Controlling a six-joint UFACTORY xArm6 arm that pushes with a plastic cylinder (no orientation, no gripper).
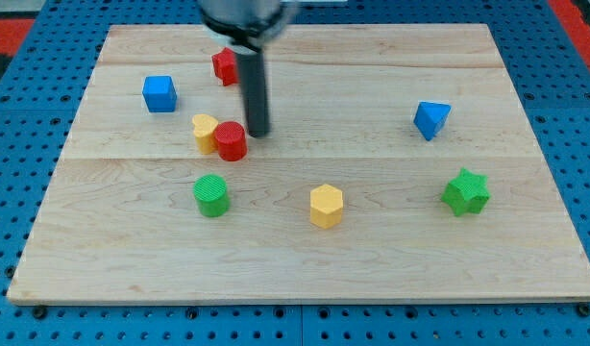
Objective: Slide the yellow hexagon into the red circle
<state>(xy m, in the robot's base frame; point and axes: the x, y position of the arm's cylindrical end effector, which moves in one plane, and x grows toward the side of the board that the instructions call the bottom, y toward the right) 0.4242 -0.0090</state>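
The yellow hexagon (pixel 326 205) sits at the lower middle of the wooden board (pixel 305 279). The red circle (pixel 231 140) stands left of centre, touching a yellow heart-like block (pixel 205 131) on its left. My tip (pixel 258 133) is just right of the red circle, close to its upper right edge, and well up and left of the yellow hexagon. The dark rod rises from the tip to the view's top.
A red block (pixel 224 65) is partly hidden behind the rod at the upper left. A blue cube (pixel 159 93) is at the left, a green circle (pixel 211 195) below the red circle, a blue triangle-like block (pixel 430 119) at the right, and a green star (pixel 465 192) at the lower right.
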